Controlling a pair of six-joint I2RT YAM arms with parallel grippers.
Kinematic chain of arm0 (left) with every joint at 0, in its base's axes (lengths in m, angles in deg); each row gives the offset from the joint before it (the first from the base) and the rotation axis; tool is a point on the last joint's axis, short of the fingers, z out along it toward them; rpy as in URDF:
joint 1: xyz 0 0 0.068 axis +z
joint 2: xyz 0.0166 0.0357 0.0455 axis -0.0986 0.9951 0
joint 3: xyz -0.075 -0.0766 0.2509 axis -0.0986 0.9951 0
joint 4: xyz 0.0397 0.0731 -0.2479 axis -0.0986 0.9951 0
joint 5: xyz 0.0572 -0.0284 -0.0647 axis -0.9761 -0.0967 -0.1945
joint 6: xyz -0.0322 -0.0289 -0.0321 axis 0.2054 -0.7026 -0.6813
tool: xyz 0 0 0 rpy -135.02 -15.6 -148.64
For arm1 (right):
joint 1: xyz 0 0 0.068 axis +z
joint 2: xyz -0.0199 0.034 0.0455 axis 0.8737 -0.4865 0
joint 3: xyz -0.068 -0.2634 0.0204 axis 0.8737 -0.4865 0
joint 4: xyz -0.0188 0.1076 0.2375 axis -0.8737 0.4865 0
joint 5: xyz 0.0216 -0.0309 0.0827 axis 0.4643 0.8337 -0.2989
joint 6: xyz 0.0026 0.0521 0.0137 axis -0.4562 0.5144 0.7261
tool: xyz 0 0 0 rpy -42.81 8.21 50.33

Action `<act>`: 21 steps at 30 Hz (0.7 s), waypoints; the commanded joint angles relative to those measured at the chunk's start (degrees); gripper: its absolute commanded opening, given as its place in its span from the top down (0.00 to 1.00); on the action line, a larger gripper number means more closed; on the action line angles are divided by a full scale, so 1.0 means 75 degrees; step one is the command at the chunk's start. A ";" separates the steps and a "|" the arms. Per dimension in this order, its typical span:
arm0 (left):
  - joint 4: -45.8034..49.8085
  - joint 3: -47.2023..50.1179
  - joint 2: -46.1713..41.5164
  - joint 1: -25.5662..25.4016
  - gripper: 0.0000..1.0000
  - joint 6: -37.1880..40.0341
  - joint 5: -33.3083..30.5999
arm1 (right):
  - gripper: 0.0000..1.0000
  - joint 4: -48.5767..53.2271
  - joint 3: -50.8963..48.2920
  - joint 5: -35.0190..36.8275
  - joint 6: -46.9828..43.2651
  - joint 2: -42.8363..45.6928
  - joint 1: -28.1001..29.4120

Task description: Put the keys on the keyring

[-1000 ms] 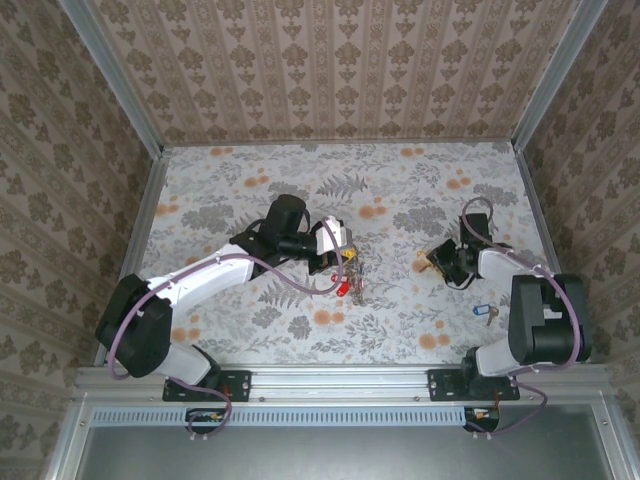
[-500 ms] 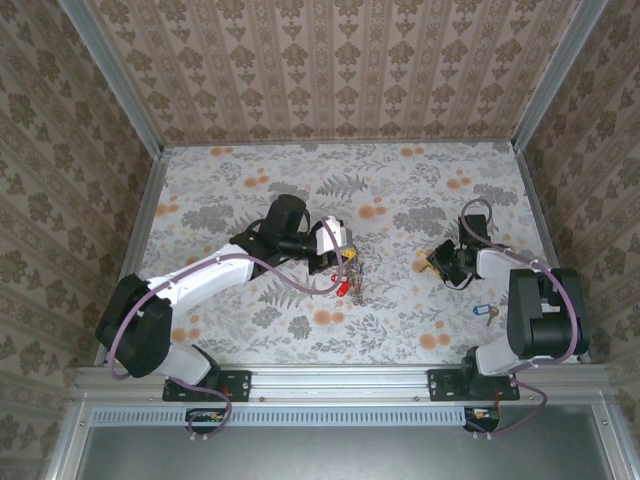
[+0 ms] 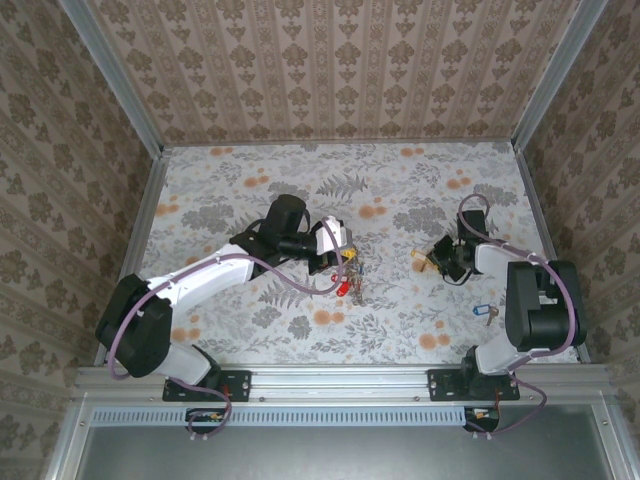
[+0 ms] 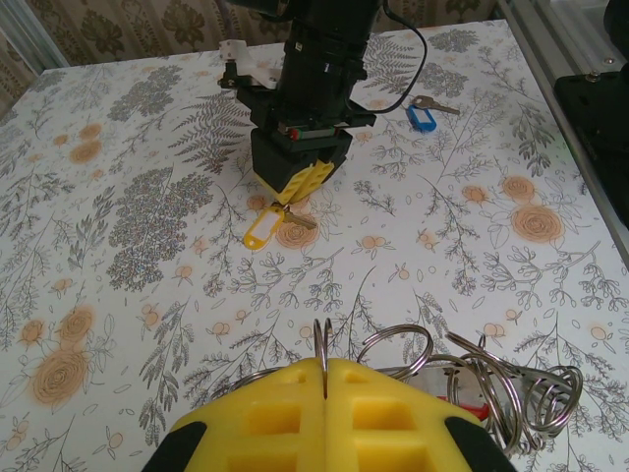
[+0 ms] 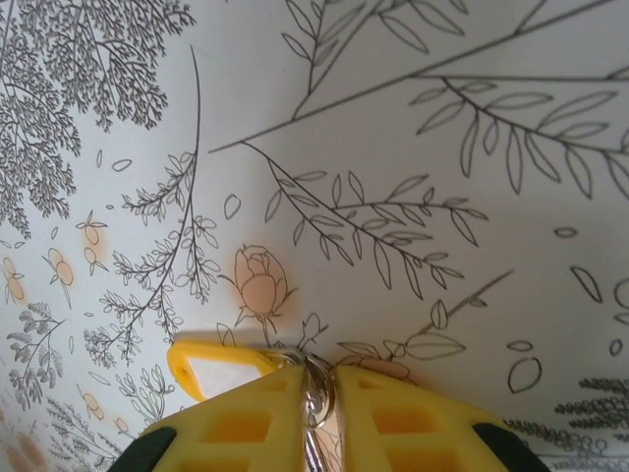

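With the left claw (image 4: 324,369) clamped on the keyring (image 4: 482,393), the right claw (image 5: 319,388) pinching the yellow-tagged key (image 5: 211,366) should lift gently.

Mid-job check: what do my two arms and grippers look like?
Both arms have white links, black joints and a looping purple cable: left arm, right arm. Each gripper has blocky yellow fingers with square recesses: left gripper, right gripper.

The keyring (image 4: 470,385), a cluster of silver wire loops with a red tag showing, is pinched in the left gripper (image 4: 324,366) near the scene's middle. To its right lies the yellow-tagged key (image 4: 267,228), its metal end between the right gripper's (image 5: 316,382) fingers. The blue-tagged key (image 3: 483,312) lies flat, nearer and further right.
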 commanded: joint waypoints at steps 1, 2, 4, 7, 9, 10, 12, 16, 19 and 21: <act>-0.0130 -0.0292 -0.0077 0.0003 1.00 0.0157 0.0204 | 0.86 -0.0270 0.0201 0.0396 -0.0189 -0.0059 0.0043; -0.0133 -0.0301 -0.0072 0.0005 1.00 0.0159 0.0193 | 0.88 -0.0285 0.0222 0.0379 -0.0237 -0.0058 0.0043; -0.0136 -0.0302 -0.0069 0.0005 1.00 0.0145 0.0216 | 0.88 -0.0240 0.0283 0.0369 -0.0324 -0.0092 0.0043; -0.0139 -0.0319 -0.0053 0.0001 1.00 0.0141 0.0228 | 0.87 -0.0217 0.0394 0.0288 -0.0438 -0.0172 0.0040; -0.0119 -0.0320 -0.0054 0.0003 1.00 0.0153 0.0231 | 0.87 -0.0262 0.0457 0.0149 -0.0455 -0.0223 0.0043; -0.0120 -0.0322 -0.0057 0.0003 1.00 0.0157 0.0223 | 0.87 -0.0312 0.0472 0.0088 -0.0466 -0.0243 0.0043; -0.0116 -0.0327 -0.0043 0.0003 1.00 0.0170 0.0229 | 0.85 -0.0309 0.0557 -0.0040 -0.0487 -0.0334 0.0043; -0.0129 -0.0320 -0.0052 -0.0001 1.00 0.0133 0.0239 | 0.81 -0.0188 0.0670 -0.0152 -0.0543 -0.0478 0.0055; -0.0186 -0.0301 -0.0049 -0.0008 1.00 0.0113 0.0226 | 0.80 -0.0132 0.0723 -0.0234 -0.0561 -0.0542 0.0054; -0.0182 -0.0292 -0.0051 -0.0005 1.00 0.0121 0.0234 | 0.80 0.0016 0.0773 -0.0193 -0.0580 -0.0571 0.0059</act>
